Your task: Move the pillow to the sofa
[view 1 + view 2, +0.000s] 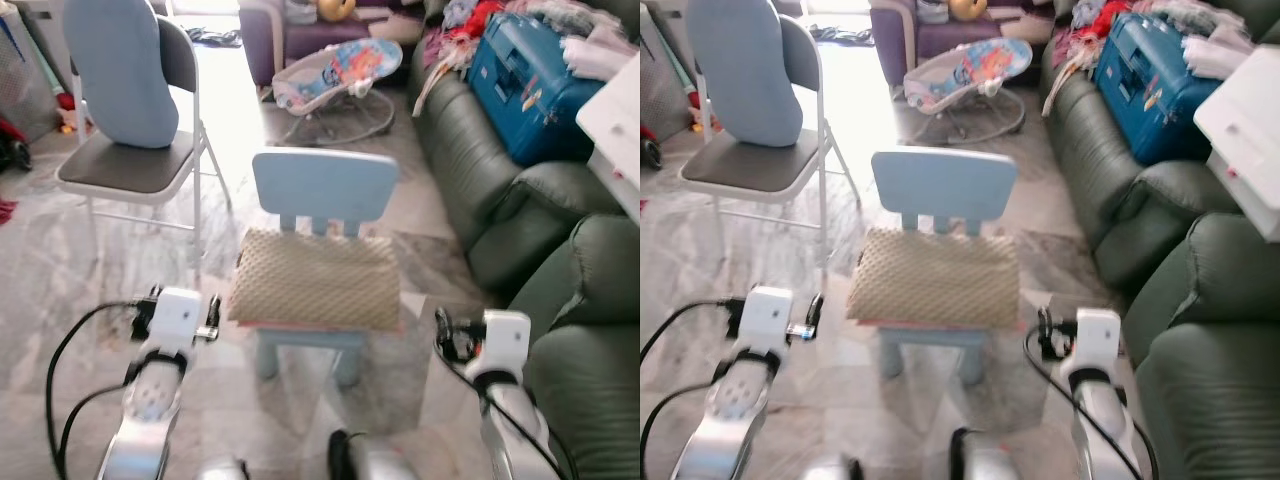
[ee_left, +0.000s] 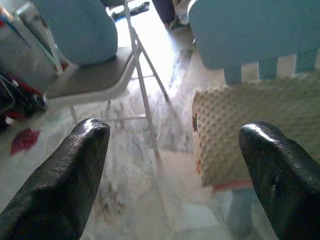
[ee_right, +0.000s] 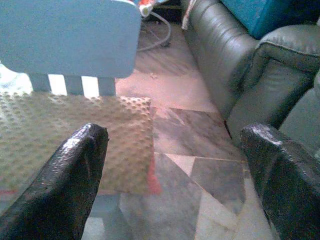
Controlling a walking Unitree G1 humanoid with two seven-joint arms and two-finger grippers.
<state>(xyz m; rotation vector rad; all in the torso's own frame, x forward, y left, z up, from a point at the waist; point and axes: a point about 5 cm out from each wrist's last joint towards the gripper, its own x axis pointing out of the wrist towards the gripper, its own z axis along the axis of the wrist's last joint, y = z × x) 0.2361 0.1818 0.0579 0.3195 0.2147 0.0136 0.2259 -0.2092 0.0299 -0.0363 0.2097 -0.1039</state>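
Two arms: both raised low in the frame, either side of the small chair
Left gripper (image 2: 175, 165): fingers spread wide, nothing between them; lower left of head view, wrist at the pillow's left edge, apart from it
Right gripper (image 3: 172, 170): fingers spread wide, empty; lower right of head view, beside the pillow's right edge, not touching
Pillow (image 1: 316, 279): beige, bumpy texture, lying flat on the seat, frame centre; pinkish edge along its front underside
Child's chair (image 1: 324, 186): light blue, slatted back, upright behind the pillow
Sofa (image 1: 500, 200): dark green leather, right side of frame, running from upper right to lower right
Suitcase (image 1: 530, 75): blue, on the sofa, upper right
Folding chair (image 1: 135, 170): grey seat, white legs, upper left; light blue cushion (image 1: 120, 65) propped against its back
Baby bouncer (image 1: 335, 75): patterned, top centre, on the floor
Floor (image 1: 60, 270): marbled tile
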